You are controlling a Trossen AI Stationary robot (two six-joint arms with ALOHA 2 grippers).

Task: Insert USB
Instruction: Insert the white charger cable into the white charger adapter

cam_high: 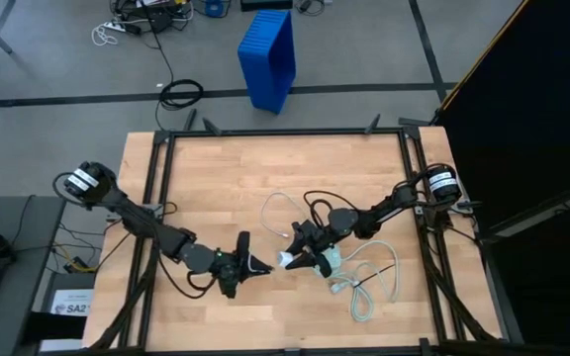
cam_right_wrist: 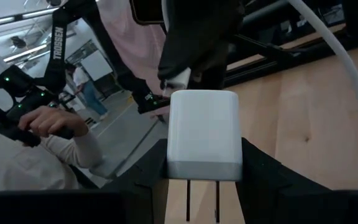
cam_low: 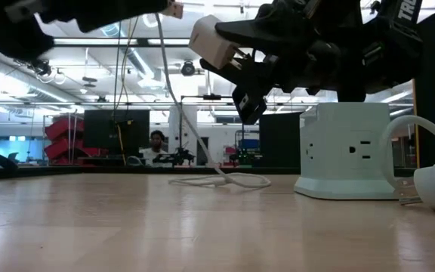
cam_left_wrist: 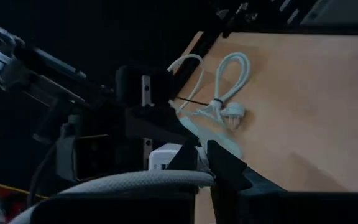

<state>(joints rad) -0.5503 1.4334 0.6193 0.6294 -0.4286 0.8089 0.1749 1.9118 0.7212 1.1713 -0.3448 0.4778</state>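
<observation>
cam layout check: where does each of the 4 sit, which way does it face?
High: overhead, straight down; both arms, left claw, right claw.
Low: table height, level across; arms overhead, power strip block.
Left wrist: past its own fingers toward the right arm.
Right wrist: past its own fingers, which grip a white charger.
Shared: charger in low and right wrist.
</observation>
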